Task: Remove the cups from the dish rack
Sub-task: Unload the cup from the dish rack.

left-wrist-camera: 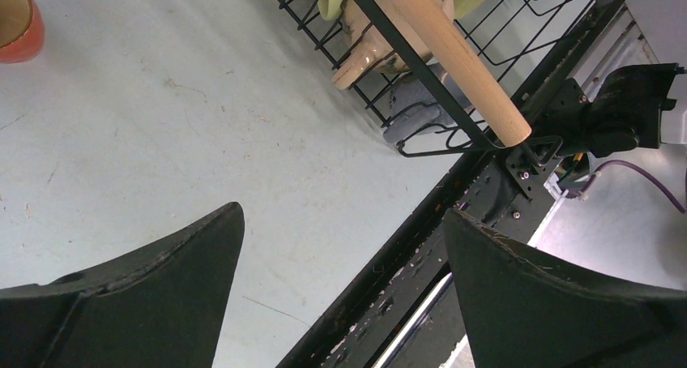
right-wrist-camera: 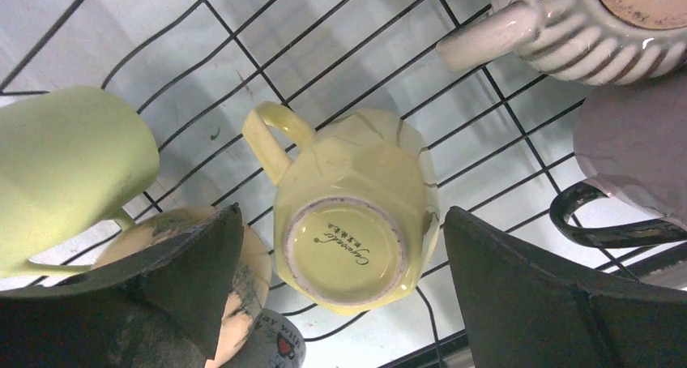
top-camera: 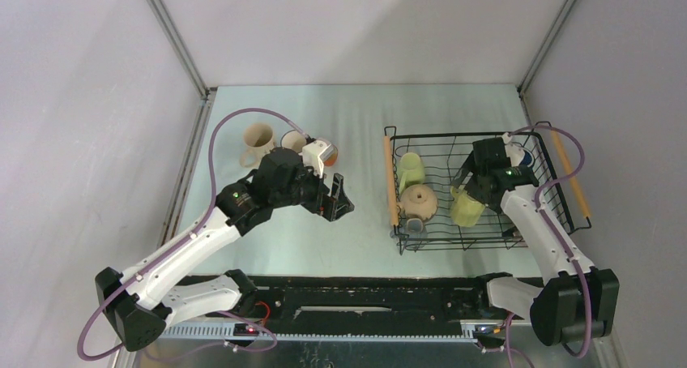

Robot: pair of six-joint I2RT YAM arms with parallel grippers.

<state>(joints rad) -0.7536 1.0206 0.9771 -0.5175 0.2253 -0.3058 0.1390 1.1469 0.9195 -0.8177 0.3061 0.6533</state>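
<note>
Base-up in the dish rack [top-camera: 454,134], pale yellow cup [right-wrist-camera: 352,222] framed by the right fingers [right-wrist-camera: 186,279] spread wide either side, seemingly not touching it; left fingers [left-wrist-camera: 162,287] likewise spread above the table [left-wrist-camera: 162,100], beside the rack's wooden handle [left-wrist-camera: 454,52], near three more cups [top-camera: 293,141].

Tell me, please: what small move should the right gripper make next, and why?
Probably lower the right gripper and close it on the yellow cup: this cup stands upside down in the rack, centred under the open jaws, and is not yet held.
</note>
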